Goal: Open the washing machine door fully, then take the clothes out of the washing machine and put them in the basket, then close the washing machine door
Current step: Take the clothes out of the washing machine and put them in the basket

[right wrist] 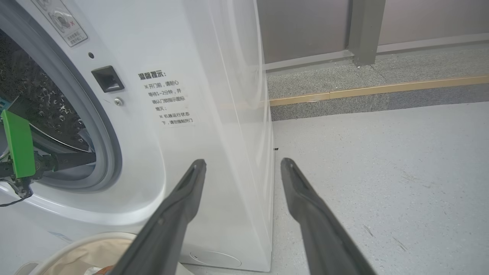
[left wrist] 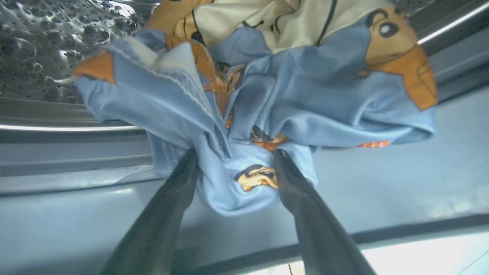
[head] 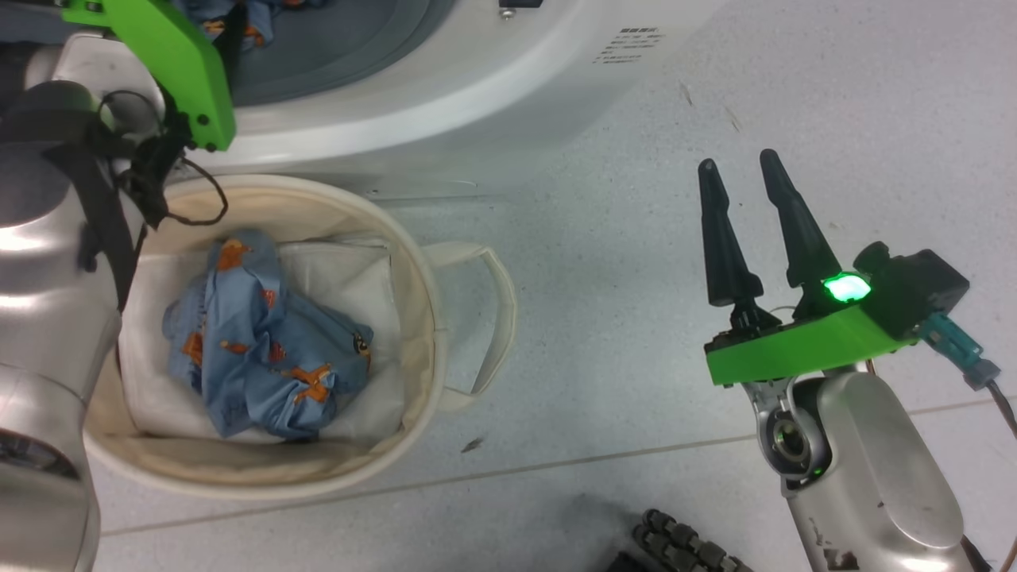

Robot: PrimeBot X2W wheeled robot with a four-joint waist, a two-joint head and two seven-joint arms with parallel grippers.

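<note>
While one blue printed garment [head: 262, 349] lies in the canvas basket [head: 433, 318], the left gripper [left wrist: 235, 152], fingers spread, flanks a second garment [left wrist: 305, 99] in the drum [left wrist: 38, 38]; the right gripper [head: 738, 159] gapes, empty.

floor [head: 636, 238]: pale, speckled | on it: washing machine [head: 445, 87], basket [head: 238, 474]

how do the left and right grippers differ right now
The left gripper is inside the drum, straddling a fold of the blue clothes. The right gripper hangs over the floor beside the machine, with nothing between its jaws. Both stand open.
</note>
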